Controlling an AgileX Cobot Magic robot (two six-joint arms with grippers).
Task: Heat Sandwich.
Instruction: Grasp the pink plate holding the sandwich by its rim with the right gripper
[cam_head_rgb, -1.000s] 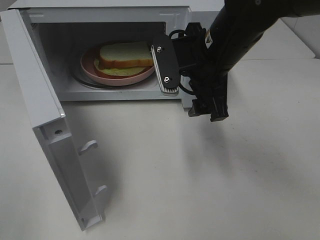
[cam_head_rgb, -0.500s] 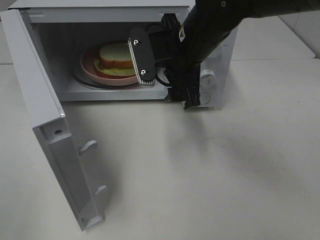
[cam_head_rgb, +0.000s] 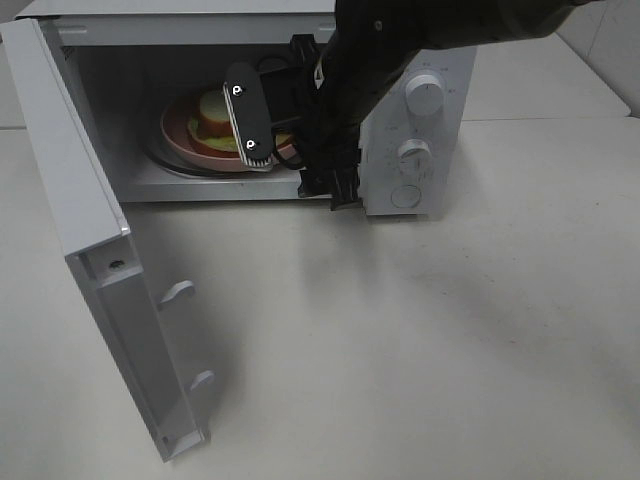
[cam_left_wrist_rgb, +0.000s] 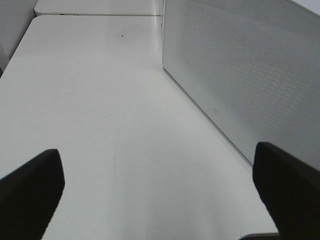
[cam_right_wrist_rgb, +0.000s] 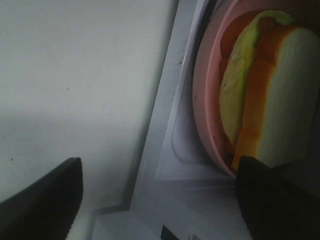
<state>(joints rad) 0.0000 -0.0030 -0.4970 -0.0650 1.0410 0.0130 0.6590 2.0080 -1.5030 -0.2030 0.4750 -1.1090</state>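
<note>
The sandwich (cam_head_rgb: 212, 108) lies on a pink plate (cam_head_rgb: 180, 138) inside the open microwave (cam_head_rgb: 200, 30). My right gripper (cam_head_rgb: 255, 120) is turned on its side at the oven's mouth, just in front of the sandwich, and hides its right part. In the right wrist view this gripper (cam_right_wrist_rgb: 160, 200) is open, with the plate (cam_right_wrist_rgb: 205, 100) rim and the sandwich (cam_right_wrist_rgb: 275, 100) ahead of its dark fingers (cam_right_wrist_rgb: 45, 195) and nothing held. My left gripper (cam_left_wrist_rgb: 160, 200) is open over bare table, out of sight in the high view.
The microwave door (cam_head_rgb: 80, 200) is swung out to the left and juts toward the table's front. The control panel with its dials (cam_head_rgb: 425, 97) sits right of the opening. The left wrist view shows the open door's outer face close by.
My right arm has swung left from in front of the control panel into the oven's mouth and now covers part of the sandwich. Its jaws have narrowed slightly. The left gripper is unchanged.
</note>
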